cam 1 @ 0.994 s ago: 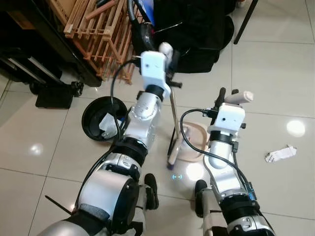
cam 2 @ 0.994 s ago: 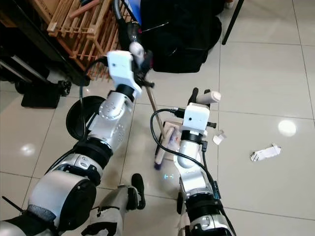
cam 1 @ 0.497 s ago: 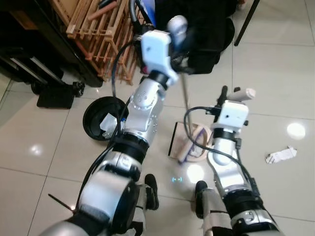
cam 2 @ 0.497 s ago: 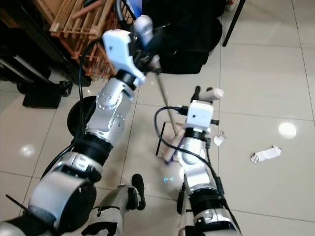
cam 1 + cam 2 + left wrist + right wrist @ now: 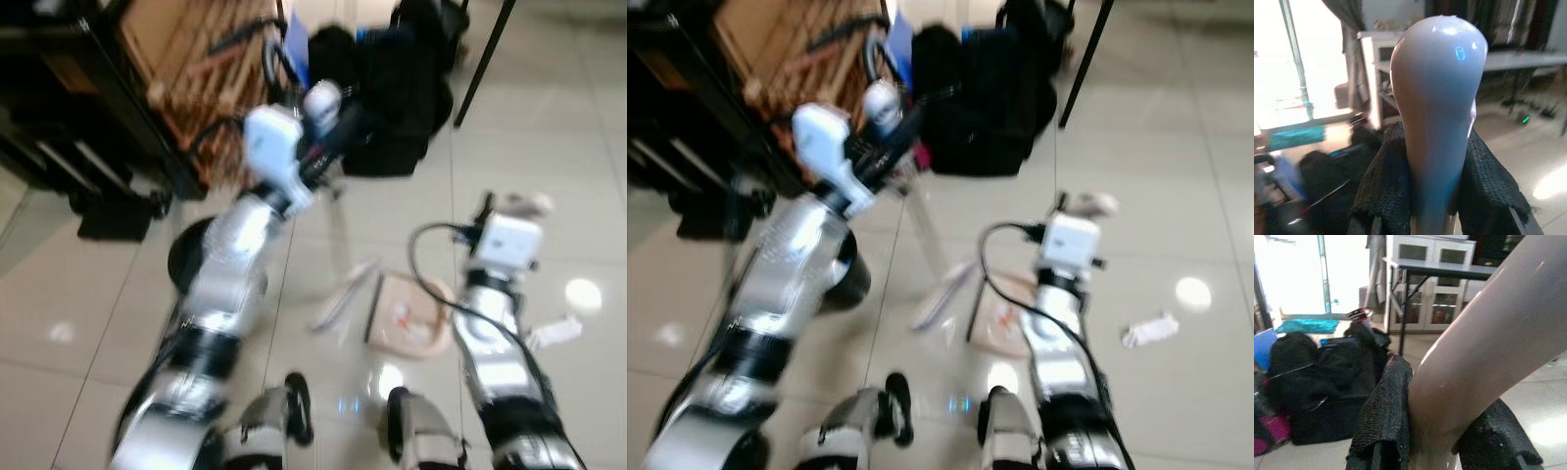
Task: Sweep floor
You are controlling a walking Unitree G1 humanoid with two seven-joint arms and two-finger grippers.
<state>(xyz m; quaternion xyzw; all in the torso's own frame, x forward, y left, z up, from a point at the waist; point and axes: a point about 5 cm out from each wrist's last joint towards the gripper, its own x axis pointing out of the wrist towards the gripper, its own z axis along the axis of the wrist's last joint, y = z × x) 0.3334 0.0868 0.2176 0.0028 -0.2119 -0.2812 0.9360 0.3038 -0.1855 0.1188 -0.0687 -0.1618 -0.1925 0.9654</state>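
left tool: closed on the broom handle; both black padded fingers press its sides, rounded pale tip sticks out past them. In the head views this tool is raised, near the black bags.
right tool: closed on the dustpan handle; pale handle runs diagonally between the 2 black pads. In the head views it sits lower, on the robot's right, with the handle end poking out.
broom: shaft angles down from the left tool to a pale head on the floor, between the 2 arms. Heavy motion blur, bristle detail unreadable.
dustpan: beige, on the floor just right of the broom head, below the right tool. Something small and light lies in it, can't tell what.
paper scrap: white, crumpled, on the tiles right of the right arm, apart from the dustpan.
black bin: round, on the floor left of the left arm, partly hidden by it.
floor: glossy light tiles with light reflections.
black bags: piled ahead of the left tool.
wooden rack: leaning at far left, next to dark furniture.
robot feet: at the bottom edge, just behind the broom head.
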